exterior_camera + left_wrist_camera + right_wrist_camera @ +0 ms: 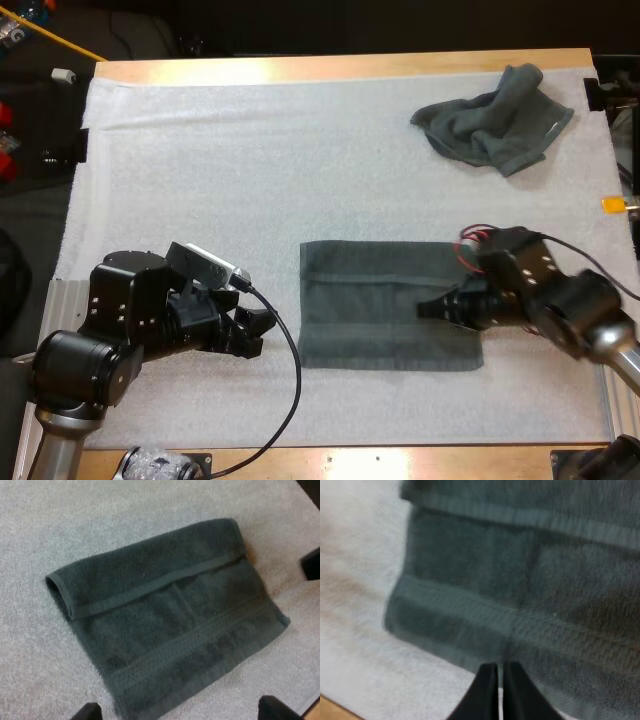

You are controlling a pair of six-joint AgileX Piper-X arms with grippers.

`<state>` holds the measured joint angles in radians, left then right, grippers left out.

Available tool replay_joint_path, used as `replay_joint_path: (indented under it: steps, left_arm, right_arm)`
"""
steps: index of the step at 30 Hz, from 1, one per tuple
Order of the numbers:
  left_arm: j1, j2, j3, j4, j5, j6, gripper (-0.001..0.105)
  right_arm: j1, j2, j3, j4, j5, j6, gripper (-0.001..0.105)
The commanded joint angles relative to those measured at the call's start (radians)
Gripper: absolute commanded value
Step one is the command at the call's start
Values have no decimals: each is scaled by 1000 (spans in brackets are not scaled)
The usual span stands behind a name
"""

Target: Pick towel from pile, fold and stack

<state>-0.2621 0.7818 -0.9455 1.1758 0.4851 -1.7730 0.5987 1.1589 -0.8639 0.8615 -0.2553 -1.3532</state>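
High view showed the half-folded towel (385, 315) flat on the mat (250, 180); more folding and stacking looked undone. Beside its left edge hovered the released left end effector (255, 335); over its right edge, the right end effector (428, 308), clenched, apparently empty. Beyond it lay a crumpled towel (495, 118).

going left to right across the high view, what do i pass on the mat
left gripper → folded towel, lying flat → crumpled towel, farther back by the far right corner
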Motion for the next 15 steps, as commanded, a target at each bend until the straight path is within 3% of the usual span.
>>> replay_joint_path:
  steps: [1, 15]
  left_arm:
    - [1, -3, -2, 10, -3, 5, 60]
    - [1, -3, -2, 40, -3, 5, 60]
  right_arm:
    - [1, 29, -18, -11, 10, 7, 0]
    - [-1, 454, -237, -3, 14, 5, 0]
